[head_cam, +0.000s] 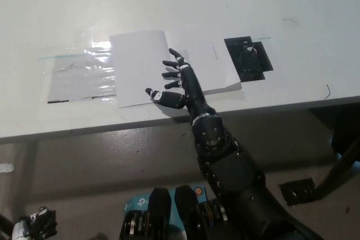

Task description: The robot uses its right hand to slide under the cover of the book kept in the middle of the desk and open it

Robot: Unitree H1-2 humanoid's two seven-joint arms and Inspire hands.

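Note:
A white book (211, 63) lies in the middle of the white desk (169, 4), and it is open. Its cover (140, 68) has flipped over to the left and lies nearly flat on the desk. My black right hand (177, 82) is open with spread fingers over the book's spine area near the front edge, holding nothing. A black patch (247, 58) shows on the desk just right of the book. My white left hand (31, 222) is barely seen at the bottom left corner, below the desk.
A sheet of clear glossy plastic (79, 74) is taped on the desk left of the book, partly under the opened cover. The desk's front edge (169, 125) runs just below my hand. Floor shows beneath.

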